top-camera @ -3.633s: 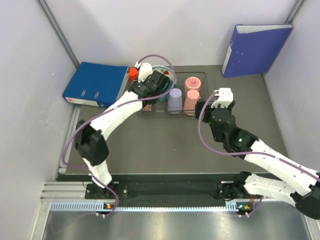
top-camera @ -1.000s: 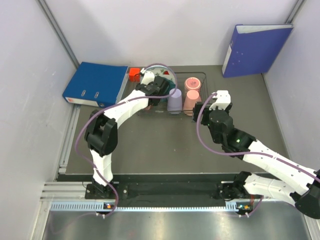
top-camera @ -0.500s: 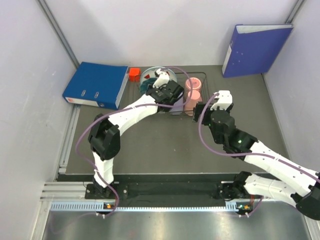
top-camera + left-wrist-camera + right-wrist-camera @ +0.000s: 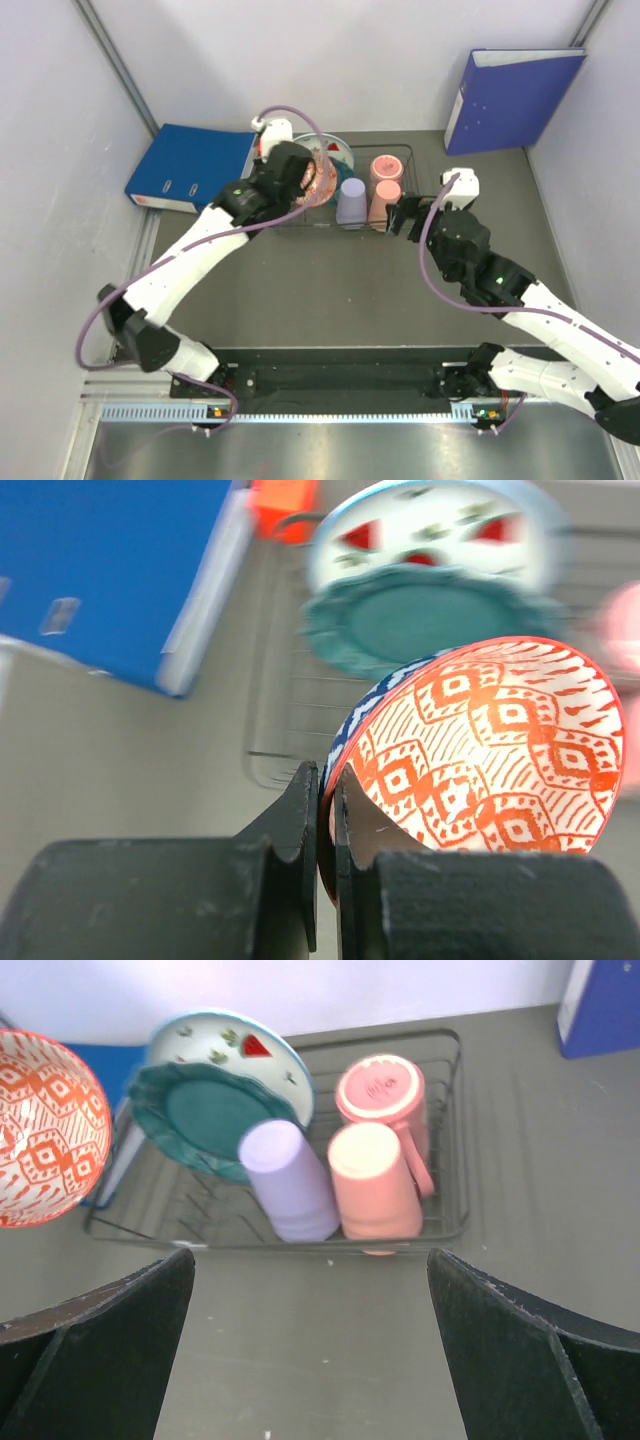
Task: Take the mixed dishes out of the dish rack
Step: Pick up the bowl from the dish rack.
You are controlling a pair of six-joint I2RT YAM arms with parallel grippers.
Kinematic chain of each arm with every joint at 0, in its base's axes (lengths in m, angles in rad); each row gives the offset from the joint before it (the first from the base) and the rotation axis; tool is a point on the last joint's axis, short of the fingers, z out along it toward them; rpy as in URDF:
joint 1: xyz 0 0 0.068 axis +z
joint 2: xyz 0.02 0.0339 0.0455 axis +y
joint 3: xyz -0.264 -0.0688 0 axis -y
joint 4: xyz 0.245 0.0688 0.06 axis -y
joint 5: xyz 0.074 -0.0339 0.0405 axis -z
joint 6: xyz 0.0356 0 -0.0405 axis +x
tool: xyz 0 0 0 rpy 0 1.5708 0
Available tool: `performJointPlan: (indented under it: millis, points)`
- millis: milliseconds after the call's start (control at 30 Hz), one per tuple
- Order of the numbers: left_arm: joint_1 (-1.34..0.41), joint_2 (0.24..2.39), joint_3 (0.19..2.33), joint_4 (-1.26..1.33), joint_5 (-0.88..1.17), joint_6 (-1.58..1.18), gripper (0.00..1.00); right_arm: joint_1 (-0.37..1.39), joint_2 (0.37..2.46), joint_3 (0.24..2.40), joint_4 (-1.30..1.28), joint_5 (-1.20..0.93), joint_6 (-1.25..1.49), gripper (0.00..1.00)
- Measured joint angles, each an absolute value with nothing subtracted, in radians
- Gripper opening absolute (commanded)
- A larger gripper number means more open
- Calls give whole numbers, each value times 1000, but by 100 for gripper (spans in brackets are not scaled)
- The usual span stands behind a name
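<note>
I read the left gripper as clamped on the rim of the small patterned bowl, with one finger inside the rim and one outside. The bowl is tilted on edge, its orange-red inner face toward the left wrist camera. In the top view it sits over the left end of the dish rack.

The right gripper hangs near the rack's front right, jaws spread wide, holding nothing.

Inside the rack:
- The teal plate stands at the left, with the white watermelon plate directly behind it.
- The lavender cup stands just beside the front salmon-pink cup.
- The rear salmon-pink cup stands behind that one.
</note>
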State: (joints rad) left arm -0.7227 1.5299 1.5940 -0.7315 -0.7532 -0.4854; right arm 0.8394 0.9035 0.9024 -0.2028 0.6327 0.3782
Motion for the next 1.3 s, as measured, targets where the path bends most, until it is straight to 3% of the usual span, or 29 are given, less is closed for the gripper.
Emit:
performJointPlan:
  millis: [133,333,767,1033,1300]
  points:
    - [-696,1417,1568,-667,-564,-505,0,839,916,1011,-250,604,380,100]
    - [-696,1430,1530,-619,-341,-527,0,835,995,1188,-294,541,376,100]
    - [-697,1469,1512,-590,-187,-554,0,825,1215,1279,-348,450,371,99]
    - [-700,1469,1472,-575,-172,-560,0,820,1275,1303,-383,442,388,60]
    - [-707,1468,1436,-559,-175,-560,0,809,1379,1412,-473,437,404,57]
